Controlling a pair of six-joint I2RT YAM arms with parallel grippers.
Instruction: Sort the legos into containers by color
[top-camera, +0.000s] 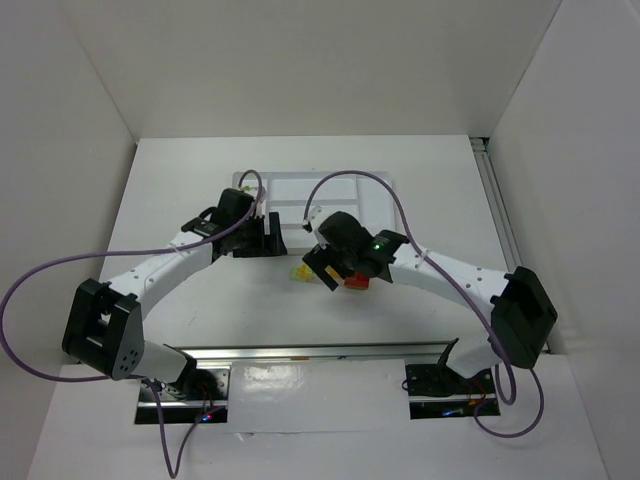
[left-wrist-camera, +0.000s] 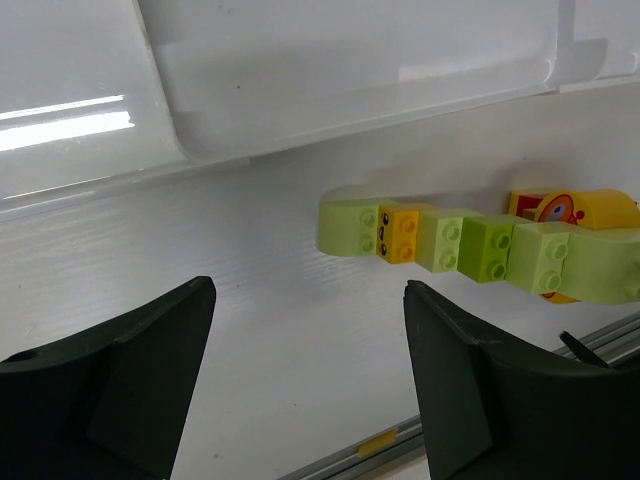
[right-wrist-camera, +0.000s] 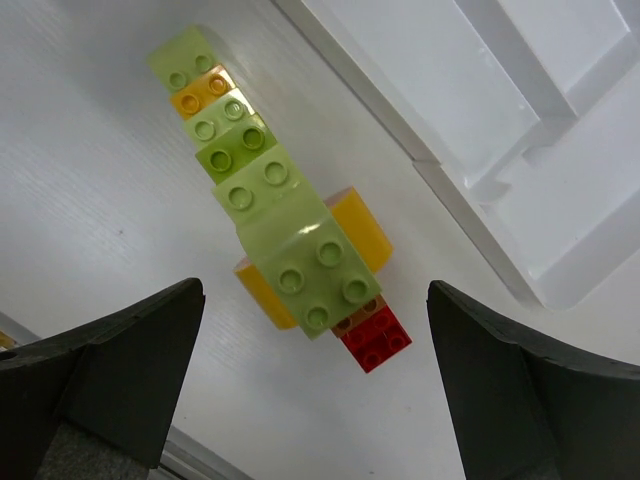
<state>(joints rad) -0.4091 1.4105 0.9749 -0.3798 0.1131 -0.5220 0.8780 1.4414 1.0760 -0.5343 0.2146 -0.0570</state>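
Legos (right-wrist-camera: 270, 200) in one joined row on surface (right-wrist-camera: 90, 200); none seen in visible compartments of tray (right-wrist-camera: 500, 120). Row mostly lime green, one orange brick near far end, yellow rounded piece and red brick (right-wrist-camera: 372, 340) tucked under near end. From top camera: legos (top-camera: 300, 271) just off near rim of tray (top-camera: 370, 190), long axis roughly along that rim, middle hidden under arm. Right claw (right-wrist-camera: 312, 290) directly above row, jaws wide, nothing held. Thick lime-yellow-red end between its fingers, rest slanting away up-left, so closing line across short width, not along length. Left claw (left-wrist-camera: 310, 290) also wide and empty, low over surface by near edge of tray. Legos (left-wrist-camera: 470, 245) off to its right and beyond its fingertips, crosswise in its view. Right arm judged nearer and better lined up for first grasp. Sorting judged not yet begun: bricks to be pulled apart before any split by colour. Likely a two-claw job, with risk of whole row lifting as one.
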